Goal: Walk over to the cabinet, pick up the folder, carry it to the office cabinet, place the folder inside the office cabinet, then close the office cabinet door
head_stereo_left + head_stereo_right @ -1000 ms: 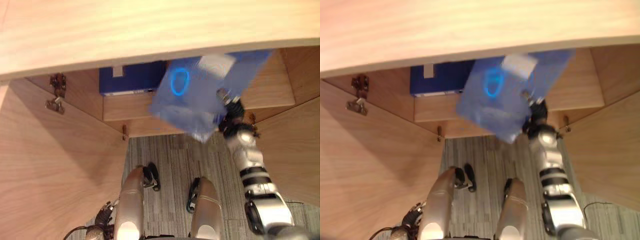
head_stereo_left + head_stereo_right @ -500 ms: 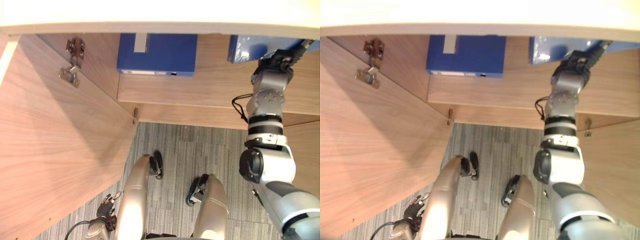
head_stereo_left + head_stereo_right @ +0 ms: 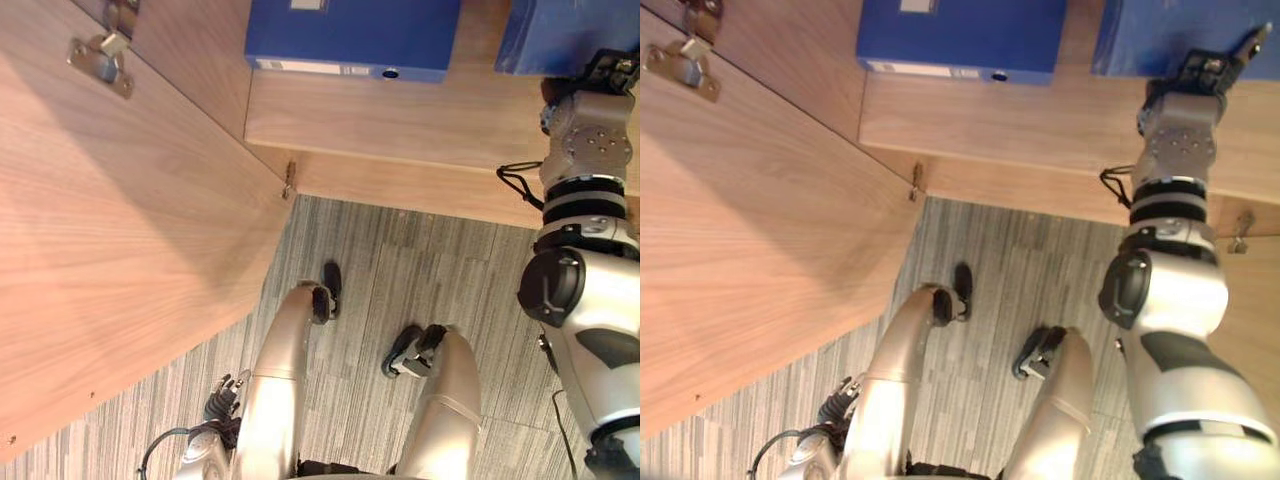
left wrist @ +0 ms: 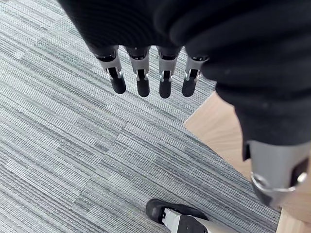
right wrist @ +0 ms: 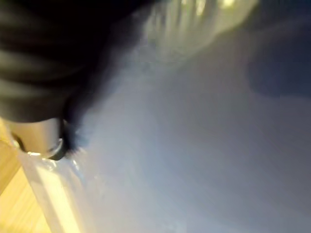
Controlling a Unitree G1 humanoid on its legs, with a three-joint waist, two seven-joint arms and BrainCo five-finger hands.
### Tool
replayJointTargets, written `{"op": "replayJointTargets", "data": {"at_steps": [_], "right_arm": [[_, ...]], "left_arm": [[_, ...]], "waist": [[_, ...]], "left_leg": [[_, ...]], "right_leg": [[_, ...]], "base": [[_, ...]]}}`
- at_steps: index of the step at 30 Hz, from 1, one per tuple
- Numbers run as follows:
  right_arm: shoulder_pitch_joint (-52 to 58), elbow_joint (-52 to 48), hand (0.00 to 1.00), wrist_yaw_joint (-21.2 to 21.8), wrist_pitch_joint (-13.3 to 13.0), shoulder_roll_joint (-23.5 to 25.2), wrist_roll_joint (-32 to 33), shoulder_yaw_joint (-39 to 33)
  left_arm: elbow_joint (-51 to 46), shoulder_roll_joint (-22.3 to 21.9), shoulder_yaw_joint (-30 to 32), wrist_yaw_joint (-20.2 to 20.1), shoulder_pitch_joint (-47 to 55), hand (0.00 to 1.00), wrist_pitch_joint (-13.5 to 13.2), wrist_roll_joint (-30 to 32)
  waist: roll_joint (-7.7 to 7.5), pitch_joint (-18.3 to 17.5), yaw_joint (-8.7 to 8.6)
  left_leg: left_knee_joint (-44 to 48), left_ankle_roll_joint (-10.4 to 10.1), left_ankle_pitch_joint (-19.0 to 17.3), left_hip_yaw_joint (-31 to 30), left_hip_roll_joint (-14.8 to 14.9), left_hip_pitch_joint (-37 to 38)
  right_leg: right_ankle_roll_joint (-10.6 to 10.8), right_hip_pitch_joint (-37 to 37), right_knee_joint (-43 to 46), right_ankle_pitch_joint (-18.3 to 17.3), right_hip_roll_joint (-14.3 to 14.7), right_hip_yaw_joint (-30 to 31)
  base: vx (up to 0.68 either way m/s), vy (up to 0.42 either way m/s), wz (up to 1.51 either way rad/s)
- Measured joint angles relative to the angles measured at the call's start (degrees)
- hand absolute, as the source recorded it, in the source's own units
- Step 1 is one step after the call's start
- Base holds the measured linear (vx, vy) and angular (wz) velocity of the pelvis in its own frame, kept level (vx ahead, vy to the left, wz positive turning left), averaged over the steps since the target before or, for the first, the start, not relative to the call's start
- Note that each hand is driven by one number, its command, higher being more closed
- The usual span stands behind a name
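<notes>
Your folder is up inside the office cabinet, at the right end of the shelf. A darker blue box file stands to its left, with a bare strip of shelf between the 2. The top of the folder runs out of the head views, so you cannot confirm that it is fully set down.

Your right robot hand is raised to the folder's near edge and lies against it. Its wrist view is taken up by the folder's pale, glossy blue face, and neither that view nor the head views show whether the robot hand is clamped on the folder or merely resting on it. Treat the grip as unknown.

Your left robot hand hangs low at your side over the grey carpet, fingers straight and apart, holding nothing.

Judging by the sheen, the folder looks like a thick box file in clear plastic wrap. Expect it to be stiff, bulky and slick, so it may tilt or slide if pinched at 1 corner. A hold across the near edge, close to the spine, should control it best.

The left door stands wide open, its hinge exposed, so closing it is not yet done.
</notes>
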Motion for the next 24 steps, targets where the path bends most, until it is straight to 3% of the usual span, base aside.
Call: {"op": "replayJointTargets", "data": {"at_steps": [2,3,17,21,24], "right_arm": [[0.0,0.0,1.00,-1.0,0.0,-1.9,-0.2,-0.2],[0.0,0.0,0.00,-1.6,0.0,-2.4,-0.3,-0.5],[0.0,0.2,0.00,-1.9,0.9,-3.2,-1.5,1.3],[0.0,0.7,0.00,1.7,3.9,-3.1,-4.8,4.7],[0.0,1.9,0.00,5.4,8.1,-3.4,-14.1,10.0]], "left_arm": [[0.0,-0.4,0.3,0.8,-0.5,0.00,0.0,0.0],[0.0,-0.5,0.3,1.0,-0.5,0.00,0.0,-0.1],[0.4,-1.2,2.1,2.1,-0.4,0.00,0.1,0.0],[1.5,-1.2,2.7,2.2,-0.4,0.00,0.1,0.1],[2.0,-0.4,3.2,1.7,-0.3,0.00,0.1,0.3]], "waist": [[0.00,0.0,0.07],[0.00,0.0,0.01],[-0.05,0.0,-1.26],[-0.18,0.0,-1.93],[-0.85,-0.3,-2.51]], "left_leg": [[-0.5,-0.4,0.4,-0.1,-0.4,-0.4],[-0.9,-0.5,0.7,-0.1,-0.4,-0.4],[-3.8,-0.7,2.5,-0.5,0.0,0.5],[-5.1,-0.9,2.9,-0.4,0.6,2.3],[-7.1,-1.1,3.9,-0.3,1.0,3.2]], "right_leg": [[-0.2,-0.5,0.3,-0.1,-0.4,-0.1],[-0.2,-0.6,0.1,-0.1,-0.4,-0.2],[-0.7,0.0,-2.4,0.8,0.7,-1.2],[-0.9,1.6,-4.1,1.8,1.6,-1.3],[-1.1,2.0,-5.8,3.0,2.4,-1.4]], "base": [[-0.02,-0.078,0.13],[-0.01,-0.067,0.07],[0.02,-0.067,-0.01],[0.00,-0.042,-0.11],[-0.02,-0.036,-0.11]]}}
